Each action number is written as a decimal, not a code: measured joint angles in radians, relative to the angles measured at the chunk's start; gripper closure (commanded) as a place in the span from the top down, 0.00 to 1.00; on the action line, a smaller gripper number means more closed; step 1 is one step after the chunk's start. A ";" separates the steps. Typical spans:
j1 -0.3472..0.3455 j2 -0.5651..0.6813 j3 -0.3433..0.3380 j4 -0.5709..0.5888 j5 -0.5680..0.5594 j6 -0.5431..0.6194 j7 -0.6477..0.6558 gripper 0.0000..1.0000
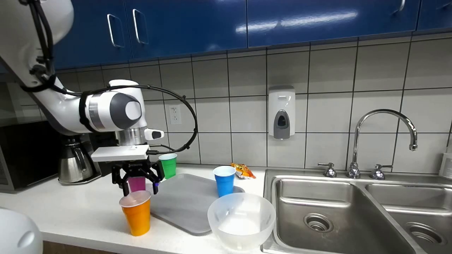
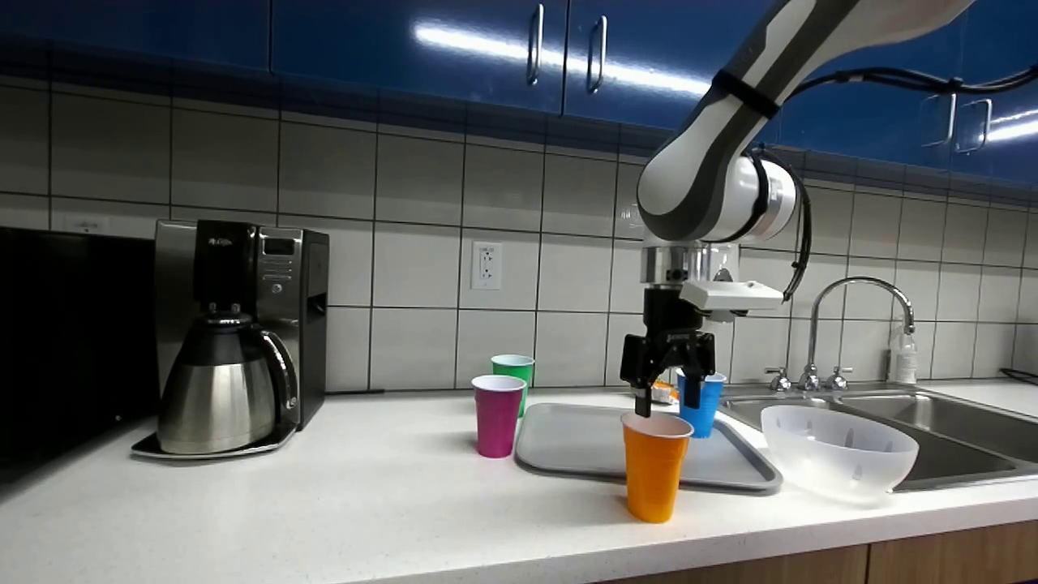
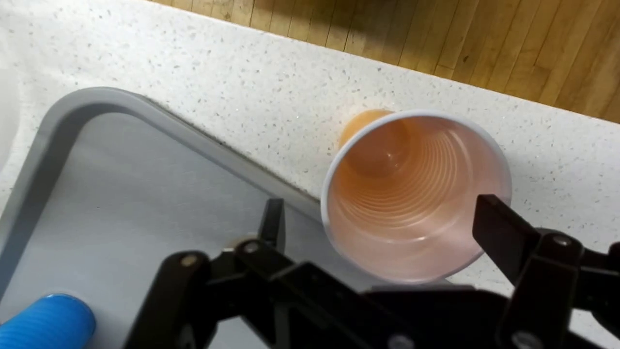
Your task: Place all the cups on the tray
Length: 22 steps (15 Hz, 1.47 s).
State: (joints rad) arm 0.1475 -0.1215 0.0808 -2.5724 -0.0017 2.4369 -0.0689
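The orange cup (image 1: 137, 218) stands upright on the counter, off the front side of the grey tray (image 1: 180, 204); it also shows in an exterior view (image 2: 653, 474) and the wrist view (image 3: 416, 194). My gripper (image 1: 140, 189) is open and empty just above its rim, also in the wrist view (image 3: 382, 213), with the fingers spread wide. The blue cup (image 1: 225, 181) stands on the tray. The purple cup (image 2: 497, 420) stands on the counter beside the tray, with the green cup (image 2: 519, 369) behind it. The gripper partly hides the purple cup in an exterior view (image 1: 137, 183).
A translucent white bowl (image 1: 243, 225) stands on the counter between tray and steel sink (image 1: 314, 197). An orange snack packet (image 1: 243, 170) lies behind the blue cup. A coffee maker (image 2: 280, 284) with a steel carafe (image 2: 219, 405) stands further left. The counter's front edge runs close to the orange cup.
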 measured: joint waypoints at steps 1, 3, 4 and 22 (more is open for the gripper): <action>-0.002 0.006 0.000 0.000 0.000 0.004 0.000 1.00; -0.007 0.017 -0.001 0.001 -0.001 0.012 0.001 1.00; -0.008 0.023 -0.001 0.001 -0.003 0.016 0.002 1.00; -0.013 0.135 0.002 0.026 -0.041 0.074 0.041 0.00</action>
State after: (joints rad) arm 0.1346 0.0139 0.0832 -2.5460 -0.0427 2.5111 -0.0281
